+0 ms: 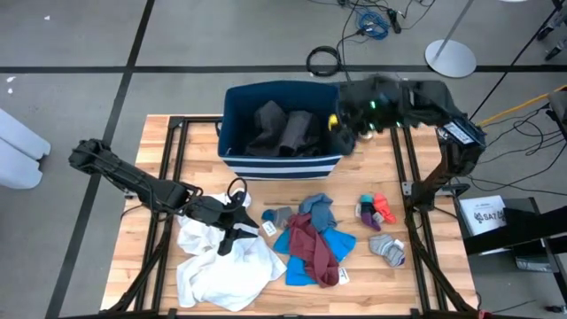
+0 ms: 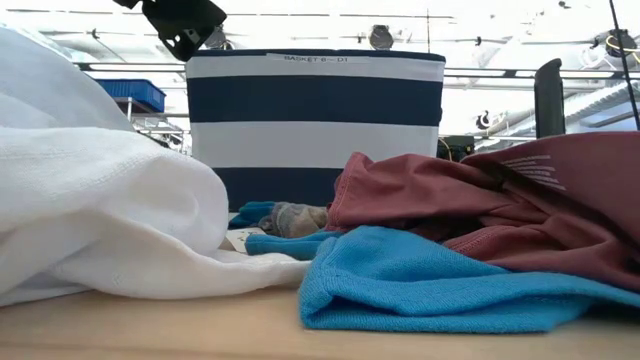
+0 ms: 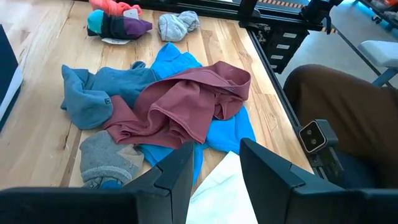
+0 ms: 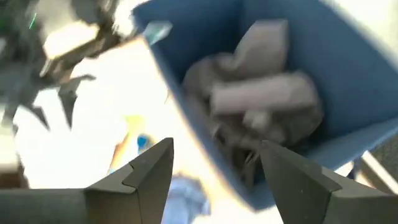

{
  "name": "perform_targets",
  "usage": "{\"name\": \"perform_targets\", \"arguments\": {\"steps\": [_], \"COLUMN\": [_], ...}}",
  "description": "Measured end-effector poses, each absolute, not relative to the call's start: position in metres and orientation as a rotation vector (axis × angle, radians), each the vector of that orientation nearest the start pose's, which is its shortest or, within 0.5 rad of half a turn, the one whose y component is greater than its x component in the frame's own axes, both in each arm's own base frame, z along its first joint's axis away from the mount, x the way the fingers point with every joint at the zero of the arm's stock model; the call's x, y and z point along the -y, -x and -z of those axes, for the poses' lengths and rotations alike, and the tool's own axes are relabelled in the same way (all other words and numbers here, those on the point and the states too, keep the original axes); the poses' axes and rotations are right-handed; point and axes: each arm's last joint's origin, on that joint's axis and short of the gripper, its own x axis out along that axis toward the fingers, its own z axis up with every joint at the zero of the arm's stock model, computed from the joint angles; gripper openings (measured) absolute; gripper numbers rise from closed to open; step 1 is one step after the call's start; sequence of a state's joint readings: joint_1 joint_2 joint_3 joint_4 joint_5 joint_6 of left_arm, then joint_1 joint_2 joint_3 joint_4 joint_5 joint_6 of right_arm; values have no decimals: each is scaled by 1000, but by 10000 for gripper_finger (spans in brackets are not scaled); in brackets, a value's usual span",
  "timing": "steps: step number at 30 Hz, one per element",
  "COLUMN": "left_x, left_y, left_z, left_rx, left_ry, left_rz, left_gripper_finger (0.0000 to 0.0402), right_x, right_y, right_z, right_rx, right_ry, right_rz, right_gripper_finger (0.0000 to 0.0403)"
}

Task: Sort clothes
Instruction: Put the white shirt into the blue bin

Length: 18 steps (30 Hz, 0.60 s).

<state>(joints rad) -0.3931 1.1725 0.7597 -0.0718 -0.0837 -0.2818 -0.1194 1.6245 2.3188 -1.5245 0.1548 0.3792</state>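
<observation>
Since these clothes are all soft, light and floppy, I am judging that a pinch on a raised fold will lift best, such as the maroon garment (image 1: pixel 312 241) heaped on the bright blue one (image 1: pixel 306 266) mid-table. I am holding the left gripper (image 3: pixel 214 167) open over the white garment (image 1: pixel 221 261), gripping nothing, while the right gripper (image 4: pixel 214 163) is hanging open and empty beside the striped bin (image 1: pixel 232 158).

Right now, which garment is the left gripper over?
The white garment: the open left gripper sits at its upper edge, with white cloth showing between its fingers. The maroon and blue garments lie apart, further right.
</observation>
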Motion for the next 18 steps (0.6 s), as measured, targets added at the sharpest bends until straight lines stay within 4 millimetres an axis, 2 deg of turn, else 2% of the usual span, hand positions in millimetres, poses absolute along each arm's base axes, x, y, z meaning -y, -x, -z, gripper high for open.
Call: {"name": "perform_targets", "arguments": {"steps": [6, 10, 14, 18], "left_x": [94, 95, 101, 113], "left_y": [-233, -233, -226, -220], "left_z": [-259, -258, -252, -249], "left_rx": [-510, -529, -626, -645], "left_ry": [161, 265, 427, 513], "left_rz": [234, 208, 160, 103], "left_gripper_finger": [139, 139, 139, 139], "right_x": [-32, -81, -132, -174], "right_y": [-249, -253, -259, -258], "right_z": [-486, -464, -420, -358], "right_rx": [-845, -838, -830, -834], "right_ry": [-176, -6, 205, 319], "right_rz": [300, 300, 267, 32], "right_gripper_finger": [229, 229, 229, 229]}}
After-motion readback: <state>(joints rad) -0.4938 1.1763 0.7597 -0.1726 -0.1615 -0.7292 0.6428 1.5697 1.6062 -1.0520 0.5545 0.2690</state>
